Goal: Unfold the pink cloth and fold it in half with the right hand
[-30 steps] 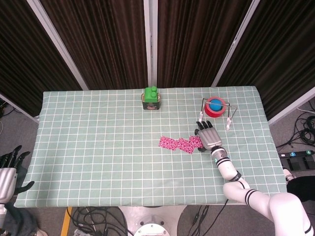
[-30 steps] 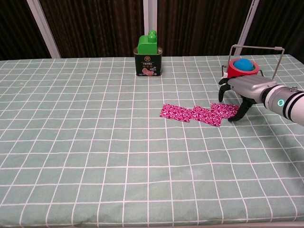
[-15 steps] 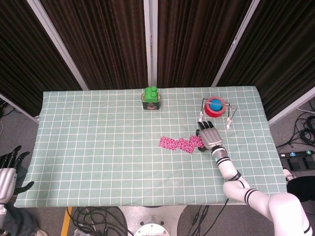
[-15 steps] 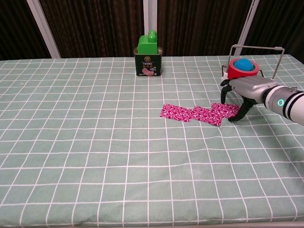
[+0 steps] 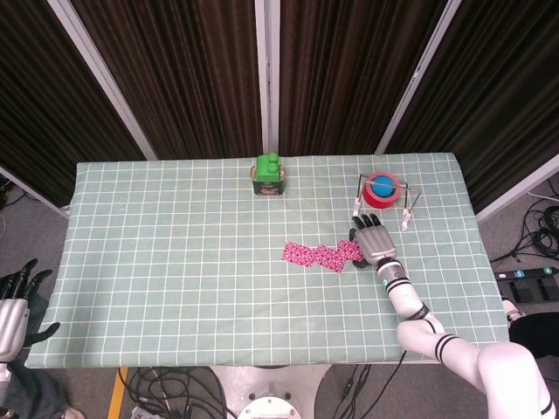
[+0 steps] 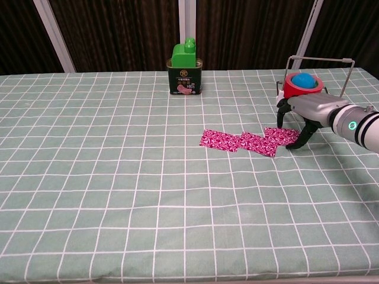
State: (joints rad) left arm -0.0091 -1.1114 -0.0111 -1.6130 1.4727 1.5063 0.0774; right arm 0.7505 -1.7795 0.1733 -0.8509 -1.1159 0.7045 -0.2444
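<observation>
The pink patterned cloth (image 5: 319, 255) (image 6: 246, 141) lies flat as a row of three staggered rectangles right of the table's middle, running left to right. My right hand (image 5: 374, 243) (image 6: 308, 111) arches over the row's right end, fingers apart and pointing down, their tips on or right beside the cloth. I see no fold of cloth pinched between them. My left hand (image 5: 16, 305) hangs beyond the table's left front corner with its fingers spread and nothing in it; only the head view shows it.
A green-lidded tin (image 5: 268, 175) (image 6: 186, 71) stands at the back centre. A wire rack holding a red ring with a blue ball (image 5: 382, 189) (image 6: 302, 84) stands just behind my right hand. Green checked tablecloth (image 5: 175, 262) covers the table.
My right hand has shifted slightly to the right at the cloth's end. The cloth has hardly moved, and the left hand has stayed put.
</observation>
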